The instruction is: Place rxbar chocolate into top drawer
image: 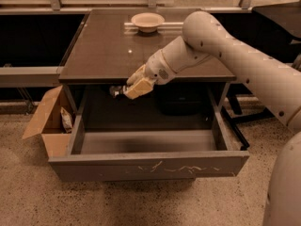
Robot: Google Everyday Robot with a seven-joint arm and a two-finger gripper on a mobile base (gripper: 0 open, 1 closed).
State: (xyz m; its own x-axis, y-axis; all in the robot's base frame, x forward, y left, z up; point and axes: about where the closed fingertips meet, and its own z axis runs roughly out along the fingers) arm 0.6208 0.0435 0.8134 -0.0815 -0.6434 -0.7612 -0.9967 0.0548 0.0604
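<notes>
We see the gripper in the middle of the frame, just under the front edge of the table. It is pinching a small dark snack bar that pokes out to the left of its tips. The bar hangs above the rear part of the open drawer, which spans the lower middle of the frame.

The hold looks to be near the bar's middle, but we think the bar could twist or slip out early. Let go from this height, it might bounce or drop into the dark gap behind the drawer. A drift to the left could send it over the side wall toward the cardboard box at lower left. The wrist sits close to the table edge and could knock it when moving.
</notes>
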